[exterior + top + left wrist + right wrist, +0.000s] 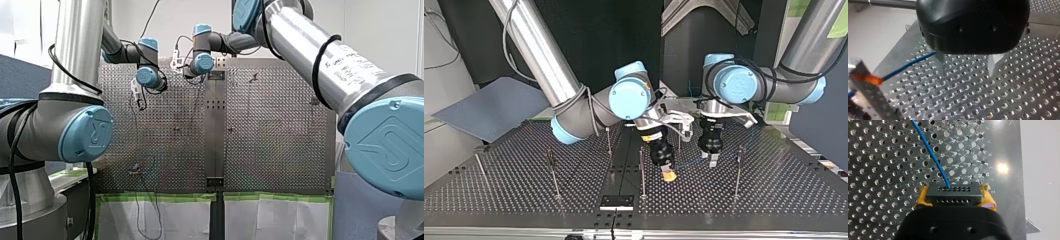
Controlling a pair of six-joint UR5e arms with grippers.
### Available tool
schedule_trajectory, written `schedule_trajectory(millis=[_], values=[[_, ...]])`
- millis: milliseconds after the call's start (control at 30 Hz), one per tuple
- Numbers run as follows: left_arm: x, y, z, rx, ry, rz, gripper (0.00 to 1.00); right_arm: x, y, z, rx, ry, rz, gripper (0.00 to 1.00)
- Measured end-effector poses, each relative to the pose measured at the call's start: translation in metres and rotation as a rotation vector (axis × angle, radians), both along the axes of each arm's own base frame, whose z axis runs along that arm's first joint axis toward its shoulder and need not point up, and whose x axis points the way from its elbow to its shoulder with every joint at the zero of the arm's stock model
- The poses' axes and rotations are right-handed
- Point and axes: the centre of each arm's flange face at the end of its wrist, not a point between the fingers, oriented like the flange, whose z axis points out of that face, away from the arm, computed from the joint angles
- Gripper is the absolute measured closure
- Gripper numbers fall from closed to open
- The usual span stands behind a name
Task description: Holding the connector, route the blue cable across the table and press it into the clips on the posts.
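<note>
In the right wrist view my right gripper (954, 201) is shut on a black connector (953, 192), its yellow pads (920, 200) pressing on both ends. A blue cable (930, 153) leaves the connector and runs ahead over the perforated table. In the left wrist view my left gripper (968, 73) hangs just above the table, its two metal fingers (941, 60) apart with nothing showing between them. The blue cable (908, 65) runs from behind one finger to an orange clip (873, 80) on a post. In the top view the two grippers (668, 175) (713, 160) stand side by side.
Several thin posts stand on the table in the top view, among them one (642, 172) beside my right gripper, one (737, 172) to the right of my left gripper and one (553, 172) at the left. A grey panel (489, 112) lies beyond the table's left corner.
</note>
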Motion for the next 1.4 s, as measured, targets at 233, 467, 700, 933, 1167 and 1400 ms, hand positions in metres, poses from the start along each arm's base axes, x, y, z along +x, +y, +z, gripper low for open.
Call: schedule_trajectory(millis=[233, 467, 700, 933, 1167, 1400], values=[[-0.001, 0.004, 0.000, 0.016, 0.001, 0.056, 1.00, 0.000, 0.000, -0.001, 0.002, 0.001, 0.000, 1.00], [-0.003, 0.006, -0.001, 0.018, 0.012, 0.096, 1.00, 0.001, 0.003, -0.002, 0.011, 0.002, 0.004, 1.00], [-0.017, 0.005, -0.017, 0.047, 0.091, 0.136, 1.00, 0.002, 0.008, -0.016, 0.030, 0.024, 0.009, 1.00], [-0.039, 0.004, -0.026, 0.028, 0.106, 0.153, 1.00, 0.000, 0.011, -0.041, 0.061, 0.063, 0.010, 1.00], [-0.049, -0.001, -0.042, 0.009, 0.100, 0.107, 1.00, -0.005, 0.012, -0.060, 0.082, 0.099, 0.007, 1.00], [-0.056, 0.003, -0.071, -0.017, 0.113, 0.101, 1.00, -0.010, 0.017, -0.087, 0.115, 0.145, 0.011, 1.00]])
